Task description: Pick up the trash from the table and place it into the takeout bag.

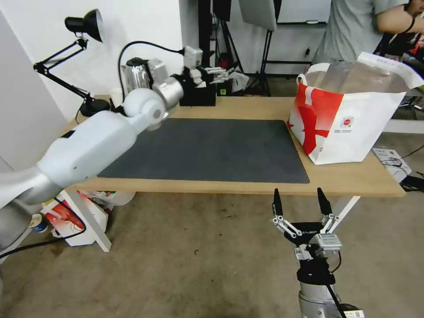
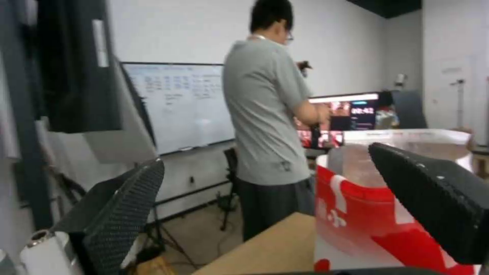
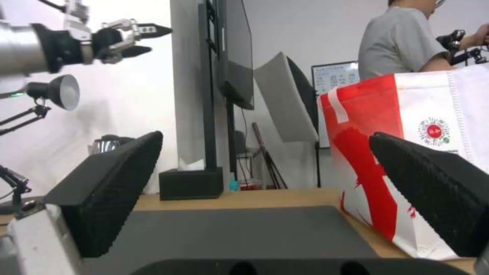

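Note:
The takeout bag (image 1: 349,128) stands open at the right end of the table (image 1: 247,106), white with red patches and a silvery lining; it also appears in the left wrist view (image 2: 357,214) and the right wrist view (image 3: 407,152). The dark grey mat (image 1: 212,150) lies bare. The trash is out of view. My left gripper (image 1: 219,75) hangs open and holds nothing, high over the table's back edge beside the tissue box, fingers pointing toward the bag (image 2: 265,156). My right gripper (image 1: 300,203) is open and holds nothing, in front of the table's front edge, fingers up (image 3: 265,137).
A steel kettle (image 1: 137,75) and a black tissue box (image 1: 198,95) stand along the back edge. A black desk lamp (image 1: 84,24) rises at the back left corner. Boxes and bags (image 1: 75,216) lie on the floor under the table's left end.

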Robot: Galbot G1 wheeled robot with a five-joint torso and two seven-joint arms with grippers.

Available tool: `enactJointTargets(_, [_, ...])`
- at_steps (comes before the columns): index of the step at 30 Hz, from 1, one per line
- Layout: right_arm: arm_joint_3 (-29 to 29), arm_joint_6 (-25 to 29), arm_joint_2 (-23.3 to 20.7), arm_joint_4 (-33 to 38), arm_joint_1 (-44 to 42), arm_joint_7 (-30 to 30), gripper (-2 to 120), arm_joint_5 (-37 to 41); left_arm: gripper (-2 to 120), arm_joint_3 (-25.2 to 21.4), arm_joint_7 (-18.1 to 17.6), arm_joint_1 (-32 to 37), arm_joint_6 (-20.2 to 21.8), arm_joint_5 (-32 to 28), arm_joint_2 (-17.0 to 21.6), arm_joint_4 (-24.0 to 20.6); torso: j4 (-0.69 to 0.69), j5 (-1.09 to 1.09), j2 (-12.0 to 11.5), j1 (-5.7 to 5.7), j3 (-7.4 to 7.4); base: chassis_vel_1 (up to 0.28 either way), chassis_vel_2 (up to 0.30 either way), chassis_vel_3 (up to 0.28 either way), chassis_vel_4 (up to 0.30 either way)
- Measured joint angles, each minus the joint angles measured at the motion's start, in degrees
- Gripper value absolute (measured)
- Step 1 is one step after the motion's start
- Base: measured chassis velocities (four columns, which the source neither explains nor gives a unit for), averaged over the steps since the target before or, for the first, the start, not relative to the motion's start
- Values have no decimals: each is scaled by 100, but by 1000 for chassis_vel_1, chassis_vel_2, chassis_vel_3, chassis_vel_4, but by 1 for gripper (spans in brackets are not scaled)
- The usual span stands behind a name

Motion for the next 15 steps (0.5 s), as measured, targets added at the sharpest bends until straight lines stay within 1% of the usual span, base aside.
enactJointTargets(2, [0,0,0,0,0,0,100,0,100,-260,-246,275,-4,72,219,-315,0,1,0,0,0,0,0,0,0])
enactJointTargets(3, [0,0,0,0,0,0,100,0,100,-323,-299,352,-4,90,278,-398,1,1,0,0,0,0,0,0,0])
enactJointTargets(4, [0,0,0,0,0,0,100,0,100,-488,-382,529,-4,154,403,-562,-1,1,0,0,0,0,0,0,0])
enactJointTargets(5, [0,0,0,0,0,0,100,0,100,-488,-382,529,-4,154,403,-562,-1,1,0,0,0,0,0,0,0])
enactJointTargets(8, [0,0,0,0,0,0,100,0,100,-1023,-590,1107,-7,341,742,-980,-1,1,0,0,0,0,0,0,0])
enactJointTargets(9, [0,0,0,0,0,0,100,0,100,-1023,-590,1107,-7,341,742,-980,-1,1,0,0,0,0,0,0,0])
enactJointTargets(10, [0,0,0,0,0,0,100,0,100,-1143,-626,1230,-7,365,803,-1053,0,1,0,0,0,0,0,0,0])
enactJointTargets(11, [0,0,0,0,0,0,100,0,100,-1369,-687,1451,-7,401,903,-1196,0,-1,0,0,0,0,0,0,0])
enactJointTargets(13, [0,0,0,0,0,0,100,0,100,-1754,-793,1812,-4,463,1052,-1463,0,2,0,0,0,0,0,0,0])
enactJointTargets(14, [0,0,0,0,0,0,100,0,100,-1754,-793,1812,-4,463,1052,-1463,0,2,0,0,0,0,0,0,0])
enactJointTargets(15, [0,0,0,0,0,0,100,0,100,-1979,-858,2046,12,504,1118,-1627,0,1,0,0,0,0,0,0,0])
